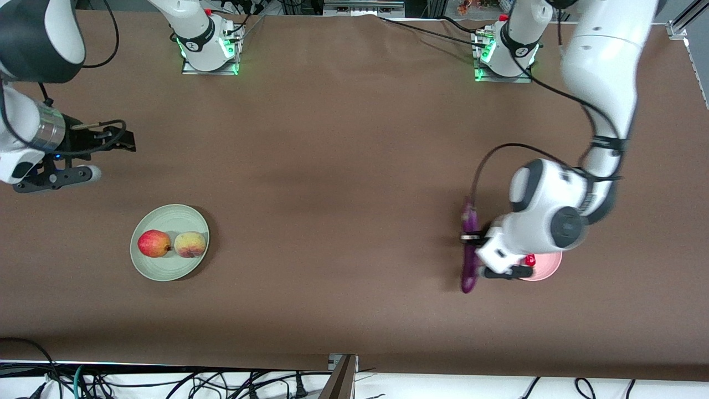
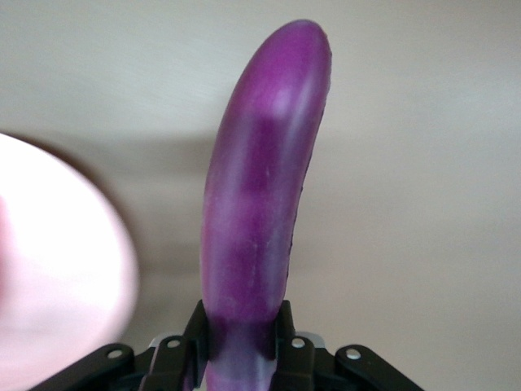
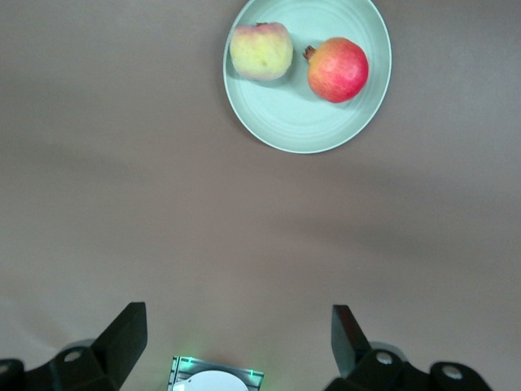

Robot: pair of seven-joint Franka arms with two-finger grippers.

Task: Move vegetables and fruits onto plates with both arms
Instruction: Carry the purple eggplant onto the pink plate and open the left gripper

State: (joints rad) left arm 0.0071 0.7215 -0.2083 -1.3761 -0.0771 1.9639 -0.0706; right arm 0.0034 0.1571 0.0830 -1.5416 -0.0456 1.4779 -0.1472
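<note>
We took the pink plate (image 1: 545, 269) as our landmark and worked outward from it. Just beside its rim, toward the right arm's end of the bench (image 1: 343, 183), the purple eggplant (image 1: 469, 249) was clamped near its middle between the narrowed fingers of the left end effector (image 1: 471, 238); the left wrist view showed the black fingers (image 2: 285, 322) pressed on both flanks of the eggplant (image 2: 260, 212), with the plate's pale edge (image 2: 57, 269) alongside. We judged the mid-length hold was chosen so the long body would stay balanced for the short carry onto the plate. The eggplant had left the bench. On the pink plate, a red chili pepper (image 1: 530, 259) peeked out under the wrist, apparently already delivered.

Well apart from the pink plate, the mint green plate (image 1: 169, 250) carried the red fruit (image 1: 154, 244) and the peach-like fruit (image 1: 190, 244) side by side. Farther off, the right end effector (image 1: 113, 139) waited with fingers spread wide and empty, its fruit share seemingly finished.
</note>
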